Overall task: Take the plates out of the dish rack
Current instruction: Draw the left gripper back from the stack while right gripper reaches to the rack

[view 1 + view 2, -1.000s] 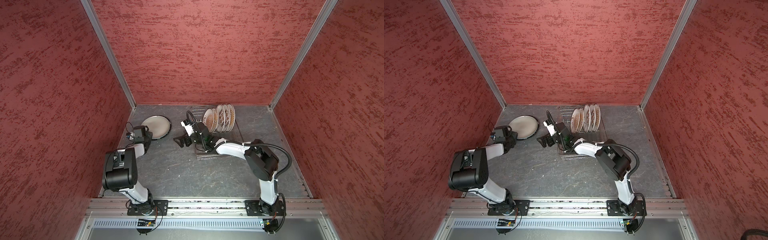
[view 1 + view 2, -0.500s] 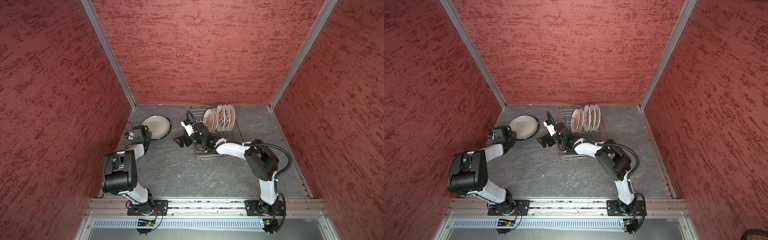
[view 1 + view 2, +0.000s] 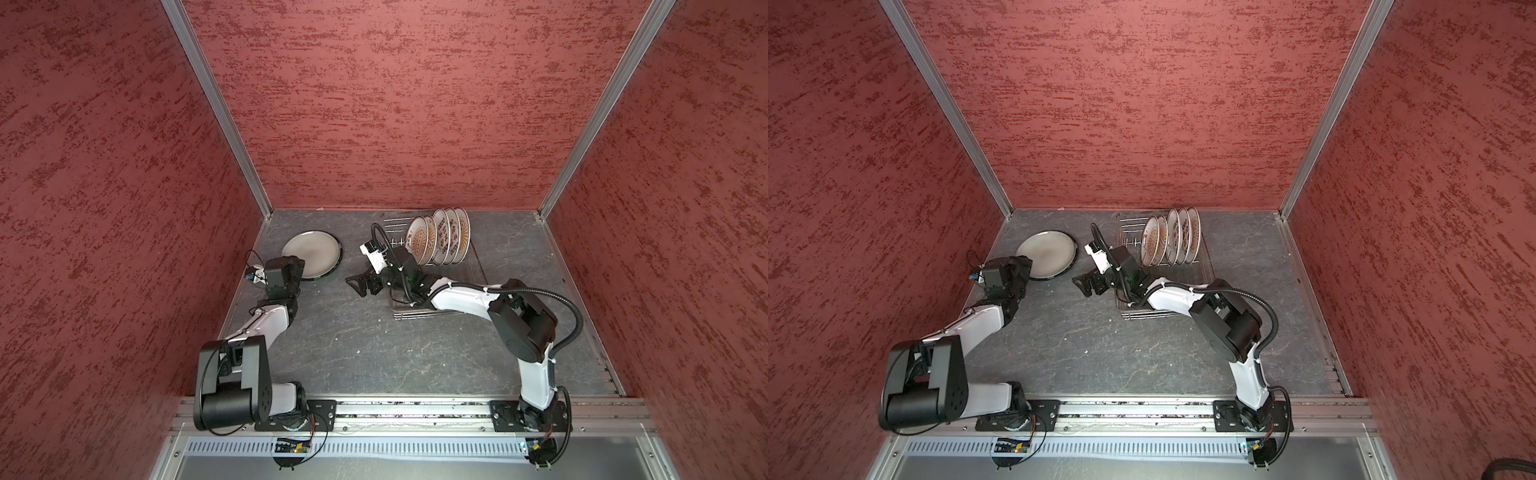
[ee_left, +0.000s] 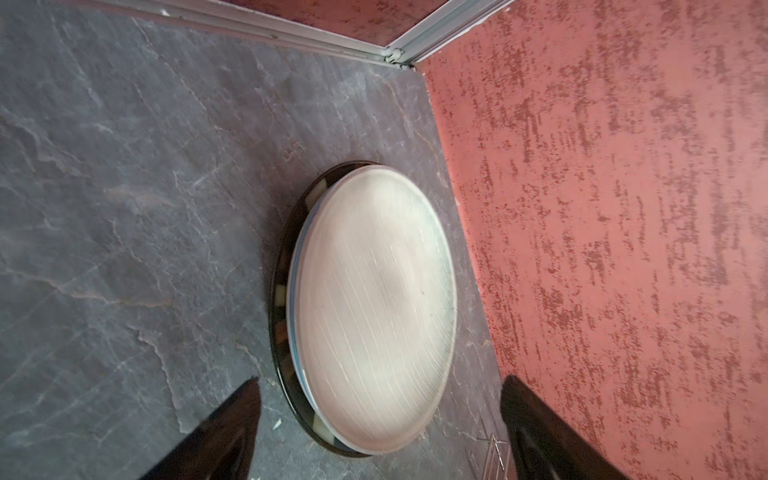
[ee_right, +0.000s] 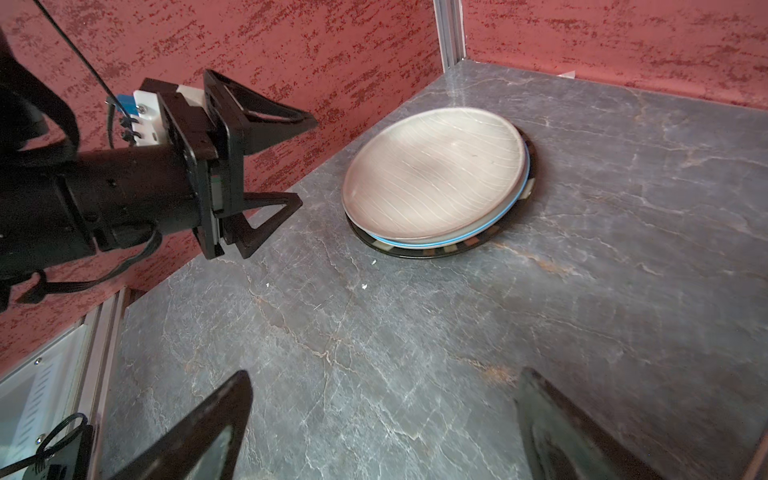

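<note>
Since the earlier frame, the left arm's elbow has swung toward the near edge of the table (image 3: 374, 353), while its wrist stays beside the plate stack. The right arm and the racked plates hold their places.

The left end effector (image 5: 308, 161) is released, its fingers spread wide and clear of the grey plate (image 3: 311, 252). That plate lies flat at the far left of the table on a dark-rimmed plate (image 5: 461, 248). The right end effector (image 3: 356, 286) is likewise released and empty. It hovers between the stack and the dish rack (image 3: 411, 316). Five small plates (image 3: 440, 241) stand on edge at the far end of the rack.

We judge the step in hand to be the left arm's retreat after setting down the grey plate. It should back away toward the near side and rise before turning, so that no finger catches the rim and slides the stack. Each standing plate that follows should be gripped at its upper rim and lifted straight out of the rack before it is tilted.

The right arm covers the near left part of the rack, so we cannot check what lies under it. Only the lower plate's rim shows. In both top views the left wrist hides its own fingers. The left wrist view is blurred. We cannot tell whether the racked plates touch one another.
</note>
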### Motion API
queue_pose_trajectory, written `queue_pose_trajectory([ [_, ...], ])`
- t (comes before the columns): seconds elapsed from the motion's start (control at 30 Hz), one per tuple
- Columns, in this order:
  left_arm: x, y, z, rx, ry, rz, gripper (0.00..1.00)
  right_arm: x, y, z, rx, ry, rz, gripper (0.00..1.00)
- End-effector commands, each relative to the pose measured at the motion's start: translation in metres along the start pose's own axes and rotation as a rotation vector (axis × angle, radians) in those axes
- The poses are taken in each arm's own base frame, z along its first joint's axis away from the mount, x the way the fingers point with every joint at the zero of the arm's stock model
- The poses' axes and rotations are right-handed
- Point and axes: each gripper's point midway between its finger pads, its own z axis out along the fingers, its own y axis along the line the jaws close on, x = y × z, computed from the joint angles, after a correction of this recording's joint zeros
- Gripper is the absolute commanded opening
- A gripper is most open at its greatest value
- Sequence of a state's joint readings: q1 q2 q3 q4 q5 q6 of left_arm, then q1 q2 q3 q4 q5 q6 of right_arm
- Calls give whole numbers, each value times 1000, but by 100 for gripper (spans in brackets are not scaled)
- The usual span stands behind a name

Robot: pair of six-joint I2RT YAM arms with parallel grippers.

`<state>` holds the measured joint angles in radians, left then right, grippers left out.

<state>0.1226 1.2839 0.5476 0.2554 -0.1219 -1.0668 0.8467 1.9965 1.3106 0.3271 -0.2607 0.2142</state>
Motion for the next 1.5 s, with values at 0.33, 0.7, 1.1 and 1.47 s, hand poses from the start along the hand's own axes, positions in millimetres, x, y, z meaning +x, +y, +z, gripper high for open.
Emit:
queue_pose_trajectory([
  [0.33,55,-60,-63,572,167,214,100,-38,29,-38,9,-163,-63,99],
  [0.7,97,-47,-106,653,238,344,99,-68,21,-99,86,-428,13,99],
  [1.1,156,-45,-176,918,365,518,99,-71,9,-131,129,-384,37,99],
  [1.47,157,-57,-218,1095,358,524,99,-94,-67,-200,463,-420,105,99],
])
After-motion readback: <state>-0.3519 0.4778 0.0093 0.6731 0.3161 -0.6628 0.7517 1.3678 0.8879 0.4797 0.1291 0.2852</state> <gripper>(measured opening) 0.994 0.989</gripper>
